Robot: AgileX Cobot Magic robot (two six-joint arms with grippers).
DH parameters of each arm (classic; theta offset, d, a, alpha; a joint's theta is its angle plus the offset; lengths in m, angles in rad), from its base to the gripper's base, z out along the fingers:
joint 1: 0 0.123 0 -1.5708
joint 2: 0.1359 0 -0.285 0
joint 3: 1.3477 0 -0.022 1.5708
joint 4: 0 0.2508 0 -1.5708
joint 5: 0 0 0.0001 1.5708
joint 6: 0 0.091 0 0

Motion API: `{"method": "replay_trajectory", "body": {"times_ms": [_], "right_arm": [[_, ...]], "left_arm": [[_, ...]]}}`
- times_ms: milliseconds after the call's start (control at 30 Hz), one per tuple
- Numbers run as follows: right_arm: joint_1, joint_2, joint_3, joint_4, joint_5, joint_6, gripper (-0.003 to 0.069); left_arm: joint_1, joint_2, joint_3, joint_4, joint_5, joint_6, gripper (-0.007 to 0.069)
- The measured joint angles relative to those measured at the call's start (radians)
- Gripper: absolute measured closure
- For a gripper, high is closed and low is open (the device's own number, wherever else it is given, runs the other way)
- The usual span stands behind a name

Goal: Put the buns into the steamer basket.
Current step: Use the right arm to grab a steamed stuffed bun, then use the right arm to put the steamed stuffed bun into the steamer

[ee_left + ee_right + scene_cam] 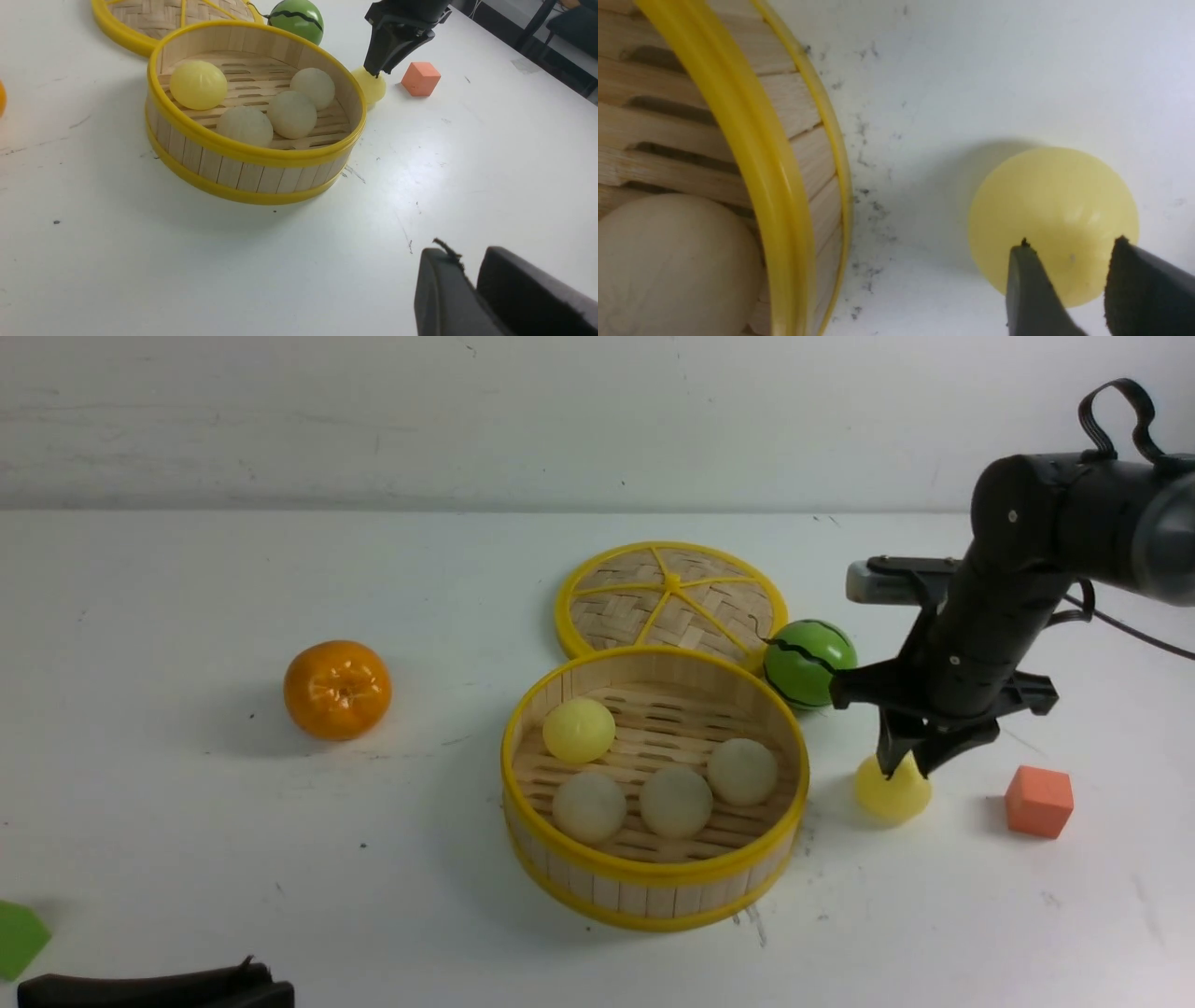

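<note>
Plainly, on the bench [187, 859] the basket [653, 896] holds four buns [674, 800] while the right gripper [904, 767] sits, jaws close-set, atop the fifth bun [892, 798] just outside it, whether clamped I cannot tell, so a shallow pinch on that smooth dome could squirt it away

White table [187, 859], scuffed. Directly on it: orange [337, 690] at left, basket [653, 896] in the centre, lid [672, 597] just behind it, green ball [808, 663] beside the lid. Yellow bun [892, 798] and orange cube [1038, 801] at right, green piece [19, 938] at the near-left edge.
</note>
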Motion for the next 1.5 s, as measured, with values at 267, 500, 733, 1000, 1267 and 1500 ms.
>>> {"method": "replay_trajectory", "body": {"times_ms": [267,500,733,1000,1267,1500], "right_arm": [[0.000,0.034,-0.001,0.002,-0.020,0.000,0.0412],[0.000,0.036,-0.002,-0.001,-0.024,0.000,0.0459],[0.000,0.036,-0.002,-0.005,-0.020,-0.051,0.0648],[0.009,-0.011,-0.013,0.002,0.010,-0.072,0.0666],[0.137,-0.133,-0.161,0.075,0.061,-0.097,0.0662],[0.246,-0.001,-0.256,0.134,0.028,-0.088,0.0657]], "left_arm": [[0.000,0.000,0.000,0.001,0.001,0.000,0.0504],[0.000,0.000,0.000,0.001,0.001,0.000,0.0499],[0.000,0.000,0.000,0.001,0.001,0.000,0.0498],[0.000,0.000,0.000,0.001,0.001,0.000,0.0496],[0.000,0.000,0.000,-0.003,0.001,0.000,0.0495],[0.000,0.000,0.000,-0.041,0.000,0.000,0.0495]]}}
